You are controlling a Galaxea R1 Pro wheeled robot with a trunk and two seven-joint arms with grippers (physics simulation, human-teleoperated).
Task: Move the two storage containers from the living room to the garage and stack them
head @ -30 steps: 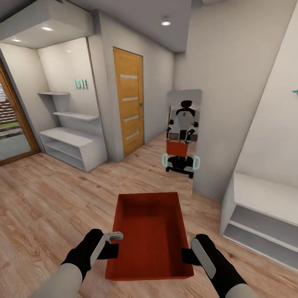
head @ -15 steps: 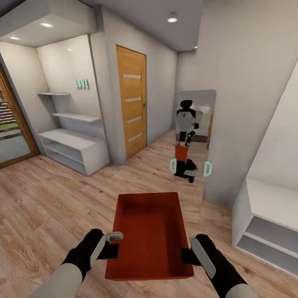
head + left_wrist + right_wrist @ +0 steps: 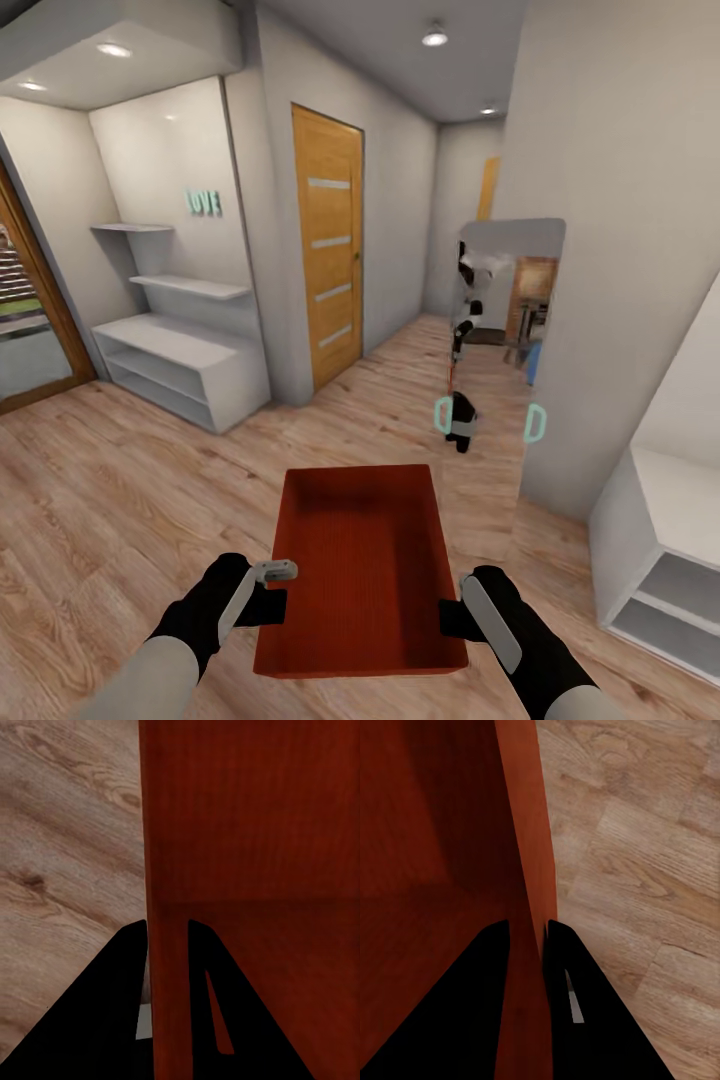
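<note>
I'm carrying one orange-red storage container point(image 3: 360, 570) out front over the light wood plank floor point(image 3: 110, 520). My left gripper point(image 3: 272, 590) is pinching its left wall, one finger point(image 3: 120, 1005) outside, one inside; my right gripper point(image 3: 455, 612) is clamping the right wall likewise. I'm facing a hallway with a wooden door point(image 3: 328, 258), white shelves point(image 3: 180, 355) and a mirror point(image 3: 500, 340).

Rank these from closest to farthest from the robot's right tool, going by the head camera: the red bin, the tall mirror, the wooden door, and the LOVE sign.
1. storage container: gripped by the right tool, on its right wall.
2. mirror: ahead, leaning on the right-hand wall.
3. wooden door: farther ahead, on the left wall of the hallway.
4. LOVE sign: far left, in the shelf alcove; too close to the door to rank.
</note>
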